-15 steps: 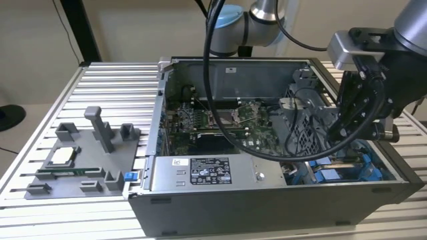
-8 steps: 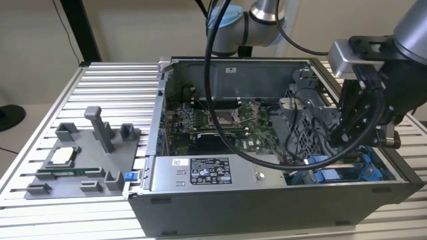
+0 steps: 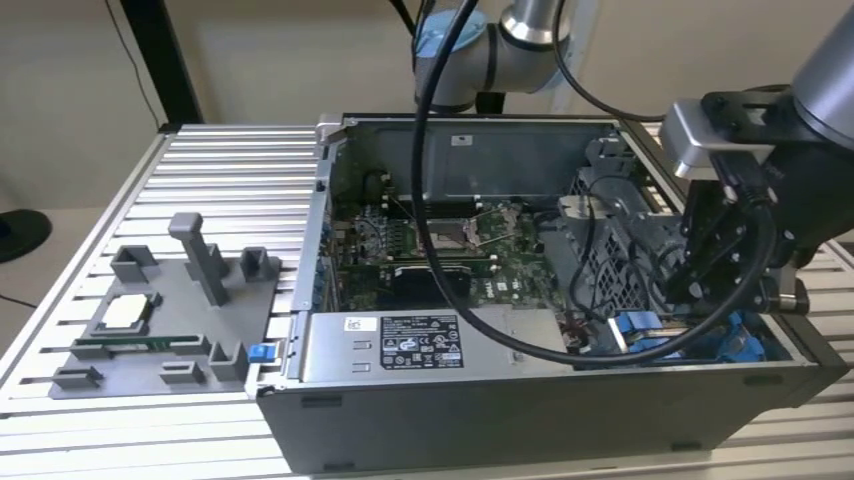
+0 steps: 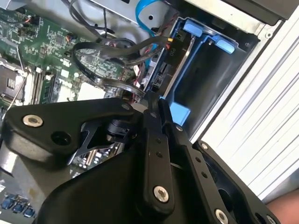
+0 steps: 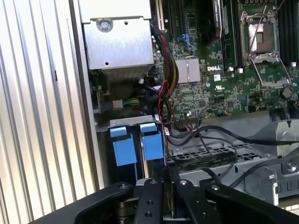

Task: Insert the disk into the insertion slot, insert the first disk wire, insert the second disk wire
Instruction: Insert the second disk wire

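The disk [image 4: 164,70] stands on edge in its blue carrier [image 4: 205,74] inside the insertion slot [image 4: 243,44], at the case's front corner on the exterior view's right [image 3: 641,335]. The carrier's two blue tabs [image 5: 138,142] stick up from the bay. My gripper [image 3: 687,300] is lowered into that corner, right beside the disk's connector edge. Its fingers [image 4: 152,100] are pressed together in both wire views [image 5: 163,182]. A flat black disk wire [image 4: 105,58] loops over the motherboard and ends between the fingertips. Thin red and black wires [image 4: 140,70] lie by the disk's connectors.
The open case holds the motherboard [image 3: 441,240] with its CPU socket [image 5: 259,39], a labelled power supply box [image 3: 414,345] and a grey metal cage [image 3: 614,240]. A grey fixture with parts [image 3: 160,320] sits on the ribbed aluminium table [image 3: 227,180] at the exterior view's left.
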Robot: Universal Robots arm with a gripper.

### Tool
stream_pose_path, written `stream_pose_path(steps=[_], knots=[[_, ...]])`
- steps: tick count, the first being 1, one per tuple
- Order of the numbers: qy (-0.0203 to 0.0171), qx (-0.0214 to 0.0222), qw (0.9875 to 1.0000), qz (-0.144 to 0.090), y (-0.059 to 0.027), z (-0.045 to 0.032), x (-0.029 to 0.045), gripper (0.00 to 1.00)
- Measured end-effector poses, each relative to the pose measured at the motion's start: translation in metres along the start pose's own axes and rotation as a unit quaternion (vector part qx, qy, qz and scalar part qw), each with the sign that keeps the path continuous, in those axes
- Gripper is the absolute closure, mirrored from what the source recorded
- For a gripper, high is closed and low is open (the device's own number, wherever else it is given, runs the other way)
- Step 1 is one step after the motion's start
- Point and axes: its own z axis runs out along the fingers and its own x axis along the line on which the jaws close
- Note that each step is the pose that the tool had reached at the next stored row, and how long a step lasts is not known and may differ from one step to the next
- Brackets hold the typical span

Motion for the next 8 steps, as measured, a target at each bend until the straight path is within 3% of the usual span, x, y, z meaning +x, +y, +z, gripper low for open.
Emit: stream_pose_path(steps=[6,8], knots=[[-0.0001,0.0007,1.0000,0.000,-0.0008,0.0048,0.0039,1.00],[-0.0004,0.0035,1.0000,-0.001,-0.0014,0.0061,0.0039,1.00]])
